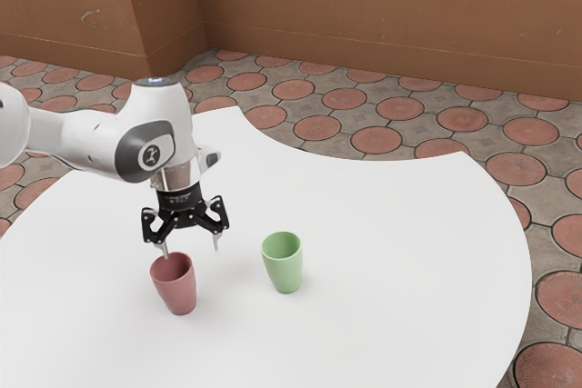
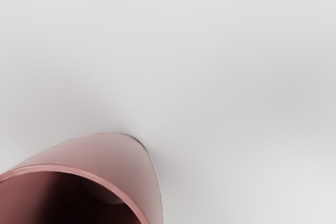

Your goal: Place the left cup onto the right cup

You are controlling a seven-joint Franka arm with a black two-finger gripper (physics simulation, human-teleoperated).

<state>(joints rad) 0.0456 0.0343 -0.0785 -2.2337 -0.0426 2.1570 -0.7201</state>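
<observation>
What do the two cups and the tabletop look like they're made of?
Pink cup: matte, probably glazeless ceramic or plastic; even dusty colour, thick rounded rim, no sharp highlights. Green cup: same build and finish in pale green. Table: smooth plain white, perhaps laminate or paint; no grain or seams show.

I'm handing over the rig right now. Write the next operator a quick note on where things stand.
Pincer: open, holding nothing, just above the rim of the pink cup.
Pink cup: upright on the white table, not yet grasped.
Green cup: upright, apart from the pink one, toward the exterior view's right.
Done: pincer lined up over the pink cup.
Left: grasp it, lift it, set it onto the green cup.
</observation>
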